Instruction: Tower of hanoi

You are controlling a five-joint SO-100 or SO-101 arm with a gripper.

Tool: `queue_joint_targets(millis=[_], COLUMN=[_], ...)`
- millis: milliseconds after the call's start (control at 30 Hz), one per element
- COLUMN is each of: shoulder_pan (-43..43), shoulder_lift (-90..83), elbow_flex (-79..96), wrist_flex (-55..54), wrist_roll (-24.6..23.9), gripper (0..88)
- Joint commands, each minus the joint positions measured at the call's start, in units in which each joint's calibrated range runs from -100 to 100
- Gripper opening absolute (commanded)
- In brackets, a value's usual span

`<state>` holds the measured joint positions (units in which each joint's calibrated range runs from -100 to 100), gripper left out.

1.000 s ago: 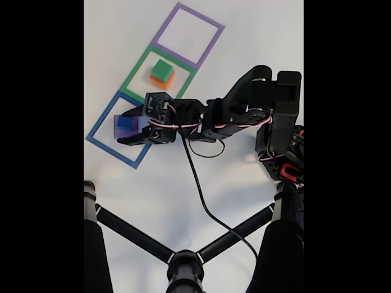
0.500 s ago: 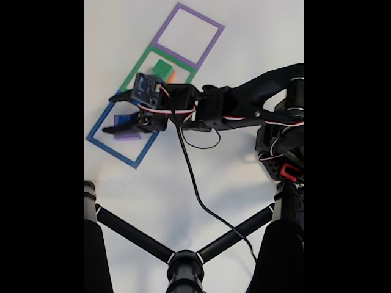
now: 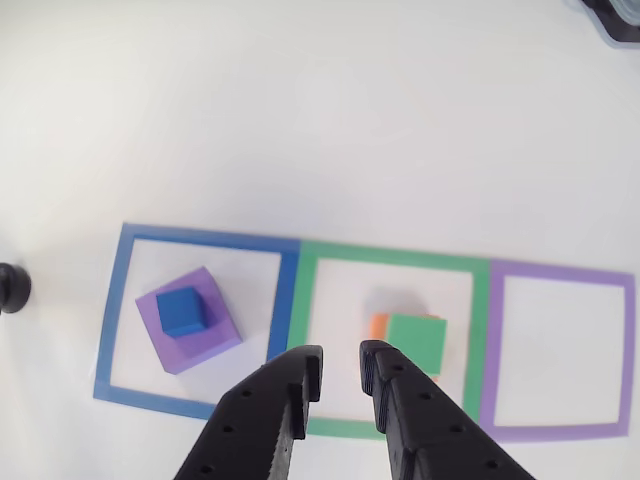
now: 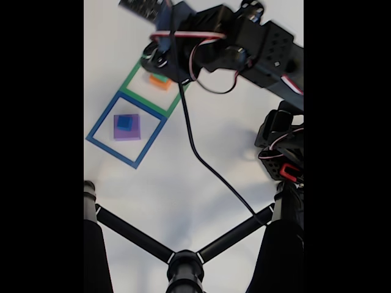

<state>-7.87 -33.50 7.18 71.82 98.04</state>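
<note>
Worktop (image 3: 300,120) surface is noted as plain white and matte, evenly lit, with three tape square outlines laid in a row: blue outline (image 3: 125,300), green outline (image 3: 400,262) and purple outline (image 3: 560,272) as seen left to right in the other view. In the fixed view, black tripod legs (image 4: 128,235) are seen spread across the lower part of the frame, and a black cable (image 4: 201,159) is seen trailing over the white surface.

The purple block (image 3: 195,335) is recorded inside the blue outline, flat on the worktop and turned at an angle to the tape, with the blue block (image 3: 182,310) resting on top of it. The green block (image 3: 415,340) is recorded stacked on the orange block (image 3: 378,326) inside the green outline; only a thin orange edge is visible.

The gripper (image 3: 340,375) is seen at the lower edge of the other view, its jaws parted by a narrow gap and nothing held between them.

Compared with a second ago, the arm (image 4: 244,43) is found withdrawn from the blue outline, where its jaws stood around the blue and purple stack, and raised over the green outline. The blocks are found unmoved.
</note>
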Motion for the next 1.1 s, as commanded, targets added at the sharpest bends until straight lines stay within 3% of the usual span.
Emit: queue_joint_targets(millis=[0,167,333,467,600,733,1067], shoulder_pan=[4.6,9.5,13.8,17.4,21.3,22.8,21.7], shoulder_lift=[-0.8,-0.7,-3.2,-8.2,-15.1,-22.8,-25.1], elbow_flex=[-19.4,-28.2,-25.6,-13.0,5.5,27.1,67.2], wrist_flex=[16.5,25.5,26.9,21.1,10.4,-7.4,-57.0], wrist_roll=[-2.6,-2.1,0.1,2.0,2.0,2.0,2.0], gripper=[0.0,0.0,1.3,13.7,23.7,30.1,33.4])
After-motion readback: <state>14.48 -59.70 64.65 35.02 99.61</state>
